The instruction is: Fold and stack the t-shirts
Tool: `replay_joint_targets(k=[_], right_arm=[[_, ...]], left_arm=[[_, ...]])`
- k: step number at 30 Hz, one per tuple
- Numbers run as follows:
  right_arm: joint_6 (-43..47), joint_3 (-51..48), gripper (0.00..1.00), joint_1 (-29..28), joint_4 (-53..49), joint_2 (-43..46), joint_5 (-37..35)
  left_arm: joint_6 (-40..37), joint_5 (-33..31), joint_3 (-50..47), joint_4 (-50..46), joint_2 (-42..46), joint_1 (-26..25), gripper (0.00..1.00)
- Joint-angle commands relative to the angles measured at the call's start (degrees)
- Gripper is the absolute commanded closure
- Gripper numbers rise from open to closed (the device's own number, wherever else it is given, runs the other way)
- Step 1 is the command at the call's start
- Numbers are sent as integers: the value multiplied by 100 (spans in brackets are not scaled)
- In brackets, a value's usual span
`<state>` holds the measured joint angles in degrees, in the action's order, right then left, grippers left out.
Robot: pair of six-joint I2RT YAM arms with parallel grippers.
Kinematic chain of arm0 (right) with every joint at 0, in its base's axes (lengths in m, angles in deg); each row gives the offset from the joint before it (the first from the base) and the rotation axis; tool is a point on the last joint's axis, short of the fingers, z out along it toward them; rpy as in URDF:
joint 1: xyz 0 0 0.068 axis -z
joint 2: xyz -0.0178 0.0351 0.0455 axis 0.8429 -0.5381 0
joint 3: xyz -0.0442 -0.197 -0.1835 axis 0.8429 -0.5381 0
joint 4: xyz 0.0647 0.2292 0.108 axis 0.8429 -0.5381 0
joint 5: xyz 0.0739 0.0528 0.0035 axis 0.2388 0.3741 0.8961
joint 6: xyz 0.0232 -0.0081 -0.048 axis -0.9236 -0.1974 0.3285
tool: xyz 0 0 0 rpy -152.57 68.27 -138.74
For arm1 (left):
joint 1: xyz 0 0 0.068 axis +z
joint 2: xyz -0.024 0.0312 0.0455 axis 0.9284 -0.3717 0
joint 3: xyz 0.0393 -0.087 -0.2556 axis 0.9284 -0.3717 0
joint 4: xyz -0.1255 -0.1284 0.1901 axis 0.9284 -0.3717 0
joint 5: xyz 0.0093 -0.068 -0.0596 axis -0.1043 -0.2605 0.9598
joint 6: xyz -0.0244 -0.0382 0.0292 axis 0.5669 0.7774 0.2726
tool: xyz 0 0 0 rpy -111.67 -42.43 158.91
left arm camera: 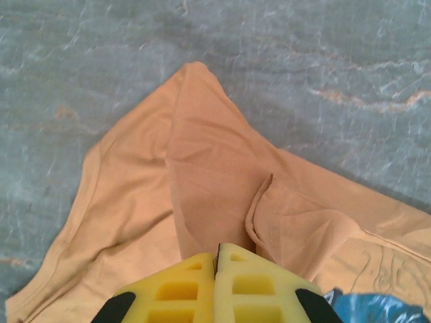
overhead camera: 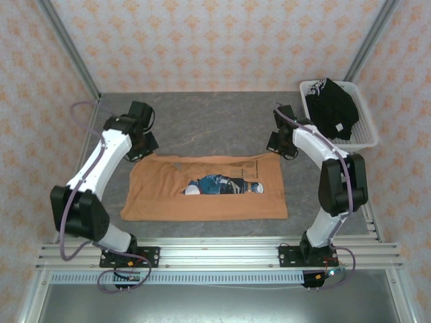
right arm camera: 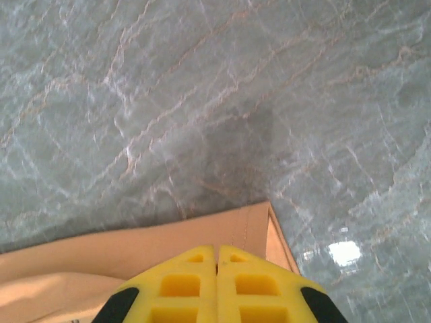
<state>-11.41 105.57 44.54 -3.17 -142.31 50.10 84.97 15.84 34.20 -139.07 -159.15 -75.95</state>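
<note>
Orange t-shirt (overhead camera: 161, 195) lies spread, print up, mid grey tabletop (overhead camera: 209, 121). Its two far corners are pinched by the left pincer (overhead camera: 145, 149) and the right pincer (overhead camera: 277, 149), fingers pressed together. Black garments (overhead camera: 331, 108) fill the white basket (overhead camera: 363, 134), far right.

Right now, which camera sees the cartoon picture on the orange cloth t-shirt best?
The top camera: part of the blue-and-white cartoon print lies in the middle of the orange cloth t-shirt. The left wrist camera catches a blue corner; the right wrist camera sees plain orange hem.
</note>
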Motion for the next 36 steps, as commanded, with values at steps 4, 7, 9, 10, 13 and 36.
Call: replay_joint_targets(k=[4, 7, 9, 10, 13, 36], right_arm=[[-113, -747, 100, -132, -73, 736, -404], [-152, -1060, 100, -146, -73, 953, -476], [-150, -1216, 100, -165, -123, 1088, -560], [-151, -1279, 100, -164, -158, 1151, -604], [-159, -1453, 100, -184, -180, 1344, -586], [-609, -2442, 100, -490, -306, 1705, -504]], left_arm=[[282, 151, -956, -212, 992, 18, 100], [386, 208, -1342, -266, 1325, -9, 100], [466, 272, -1531, -325, 1519, -52, 100], [489, 244, -1586, -412, 1623, -73, 100], [499, 129, -1734, -583, 1939, -93, 100], [979, 149, -2716, -1019, 2301, -1144, 100]])
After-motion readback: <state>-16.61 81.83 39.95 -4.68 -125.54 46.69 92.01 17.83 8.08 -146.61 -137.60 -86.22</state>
